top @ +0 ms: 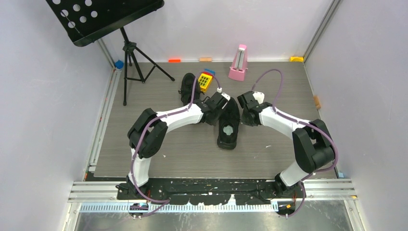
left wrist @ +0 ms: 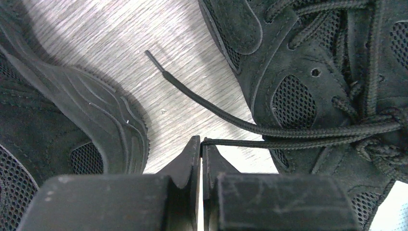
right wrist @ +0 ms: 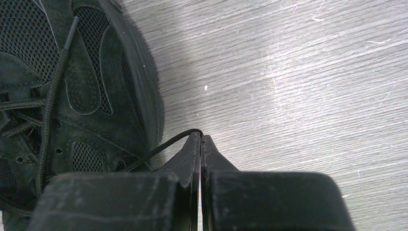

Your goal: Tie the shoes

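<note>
Grey wood-grain tabletop (top: 124,142), lilac walls all round, and at far left the black music stand (top: 126,57) stands idle. Moving across, the spare shoe (top: 187,87) sits at the back beside a bright block toy (top: 206,80), nobody touching it.

Now the action! The left gripper (left wrist: 201,144) has its jaws pressed together on the left strand (left wrist: 250,141), caught right at the fingertips, and the strand runs straight back to the working shoe (top: 229,124). That shoe lies centre-table between the two arms, heel toward their bases. A loose lace end (left wrist: 183,86) trails on the wood just beside it.

Over on the far side, the right gripper (right wrist: 200,140) is clamped just as tight on the right strand (right wrist: 159,148), which curls out from the shoe's flank.

This looks like the tightening pull. Doing it well means drawing both strands outward together, low and even, so the shoe doesn't skid or twist. With tip-only grips, a jerk could slip the lace free. That trailing end wants watching for snags, too.
</note>
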Action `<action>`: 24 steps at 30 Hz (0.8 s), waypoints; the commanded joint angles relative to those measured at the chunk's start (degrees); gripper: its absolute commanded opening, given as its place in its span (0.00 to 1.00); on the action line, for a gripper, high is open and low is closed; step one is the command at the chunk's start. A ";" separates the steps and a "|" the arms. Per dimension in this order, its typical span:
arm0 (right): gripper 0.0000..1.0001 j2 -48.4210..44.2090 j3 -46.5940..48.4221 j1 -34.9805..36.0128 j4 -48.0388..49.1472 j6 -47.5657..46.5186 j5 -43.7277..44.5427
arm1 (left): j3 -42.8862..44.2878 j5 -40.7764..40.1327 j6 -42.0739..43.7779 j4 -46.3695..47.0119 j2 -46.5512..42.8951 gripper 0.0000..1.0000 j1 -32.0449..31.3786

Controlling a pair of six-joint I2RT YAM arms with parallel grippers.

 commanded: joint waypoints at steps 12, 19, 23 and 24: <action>0.00 6.34 -2.05 1.11 -4.52 0.79 13.41 | 3.20 -13.42 -0.22 -10.62 6.07 0.00 -2.07; 0.00 8.72 -0.86 1.18 -5.53 1.92 15.40 | 2.64 -15.01 -0.88 -10.72 6.53 0.00 -2.09; 0.00 9.19 -0.49 1.38 -5.94 2.25 16.22 | 2.78 -15.11 -0.93 -10.83 7.57 0.00 -2.09; 0.00 9.31 -0.43 1.37 -6.02 2.31 16.30 | 2.87 -14.85 -0.97 -10.89 7.75 0.00 -2.09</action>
